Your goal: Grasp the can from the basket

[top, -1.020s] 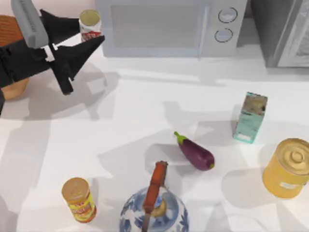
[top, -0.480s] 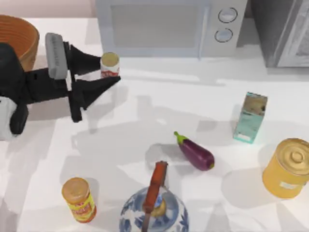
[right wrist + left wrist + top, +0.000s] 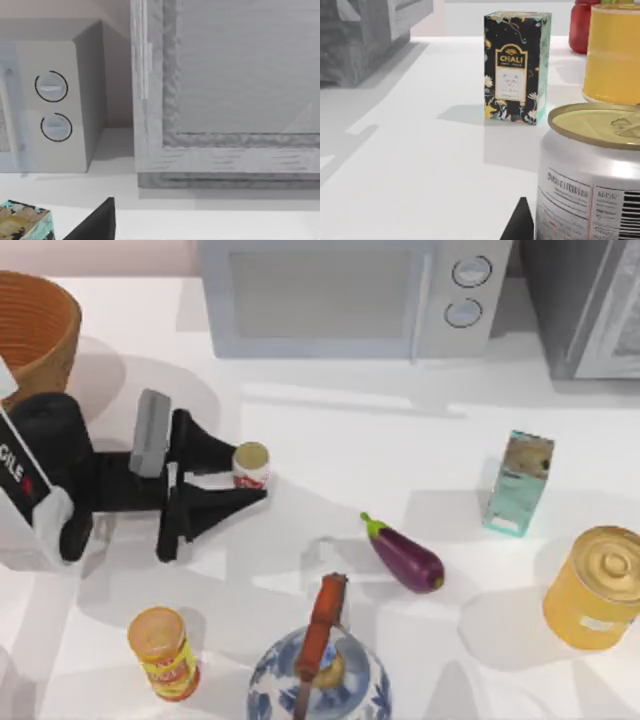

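At the far left of the bench (image 3: 330, 430), the wicker basket (image 3: 38, 325) is sitting at the back corner, well apart from the can. Just right of it and nearer the front, my left pincer (image 3: 252, 473) is reaching out over the bench with its two black fingers (image 3: 215, 502) pinching the small can (image 3: 250, 464) — one finger on each side of the red-and-white label. The can is held upright outside the basket, its dull gold top facing up; in the left wrist view it is looming close, barcode showing (image 3: 590, 170). In front of it, near the bench's front edge, an orange-topped container (image 3: 163, 650) is standing, with a blue-and-white teapot (image 3: 318, 670) to its right. An eggplant (image 3: 404, 556) is lying mid-bench. Farther right, a tea box (image 3: 518, 483) is standing upright, then a big yellow can (image 3: 594, 587). A microwave (image 3: 350, 295) is sitting along the back. My right pincer (image 3: 92, 222) — I cannot tell its state.
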Available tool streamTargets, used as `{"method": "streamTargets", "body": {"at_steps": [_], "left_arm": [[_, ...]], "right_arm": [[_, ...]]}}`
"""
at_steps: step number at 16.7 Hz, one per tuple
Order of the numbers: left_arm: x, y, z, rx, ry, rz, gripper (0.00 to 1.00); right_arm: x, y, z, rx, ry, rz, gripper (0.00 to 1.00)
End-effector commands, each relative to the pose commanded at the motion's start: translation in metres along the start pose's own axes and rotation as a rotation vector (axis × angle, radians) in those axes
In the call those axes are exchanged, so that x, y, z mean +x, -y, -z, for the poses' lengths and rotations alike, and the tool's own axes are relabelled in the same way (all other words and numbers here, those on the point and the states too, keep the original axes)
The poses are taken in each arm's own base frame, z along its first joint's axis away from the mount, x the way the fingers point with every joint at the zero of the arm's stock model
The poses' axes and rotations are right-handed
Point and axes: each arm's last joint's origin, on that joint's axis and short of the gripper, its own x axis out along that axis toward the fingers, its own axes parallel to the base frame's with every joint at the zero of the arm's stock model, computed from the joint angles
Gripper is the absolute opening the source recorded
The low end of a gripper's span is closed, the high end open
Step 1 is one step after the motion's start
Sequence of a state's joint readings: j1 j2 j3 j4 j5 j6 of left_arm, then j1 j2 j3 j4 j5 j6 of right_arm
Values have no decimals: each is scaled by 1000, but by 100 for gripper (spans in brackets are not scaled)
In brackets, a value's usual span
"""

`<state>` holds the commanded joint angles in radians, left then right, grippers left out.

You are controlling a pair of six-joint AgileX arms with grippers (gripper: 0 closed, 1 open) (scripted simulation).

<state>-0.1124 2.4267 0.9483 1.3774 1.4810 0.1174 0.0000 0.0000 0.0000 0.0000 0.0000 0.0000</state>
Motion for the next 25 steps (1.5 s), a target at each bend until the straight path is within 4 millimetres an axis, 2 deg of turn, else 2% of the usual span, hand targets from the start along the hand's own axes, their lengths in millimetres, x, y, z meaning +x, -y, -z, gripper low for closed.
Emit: {"method": "streamTargets", "body": {"at_steps": [2,8,21,25], "left_arm": [[1,2,9,-16,0,25,0],[1,2,9,-16,0,25,0],[1,2,9,-16,0,25,98],[1,2,9,-16,0,25,100]], "right_arm": [[0,0,0,0,0,0,100],[0,0,0,0,0,0,100],[0,0,0,0,0,0,100],[0,0,0,0,0,0,100]]}}
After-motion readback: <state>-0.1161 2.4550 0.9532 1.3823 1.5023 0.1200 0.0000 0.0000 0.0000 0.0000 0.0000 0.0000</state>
